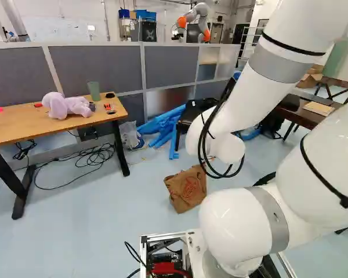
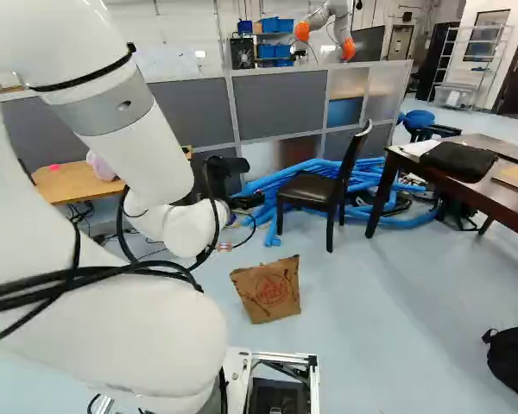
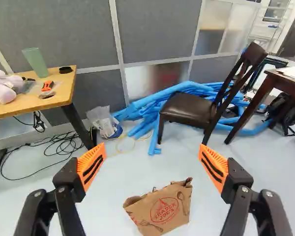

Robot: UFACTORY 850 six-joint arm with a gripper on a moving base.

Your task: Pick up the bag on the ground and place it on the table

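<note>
Pale floor (image 2: 388, 345) spreads below our empty, wide-open hand (image 2: 242, 200). Our right base view shows the black backpack (image 2: 514, 358). Ahead lies the brown bag (image 2: 268, 291), open floor between it and the blue tubes beyond.

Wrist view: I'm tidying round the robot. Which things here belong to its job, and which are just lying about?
For the job: brown paper bag; hand; light wooden table or dark table, unclear which.

Just lying about: blue tubes; chair; plastic bag; plush toy; green cup.
</note>
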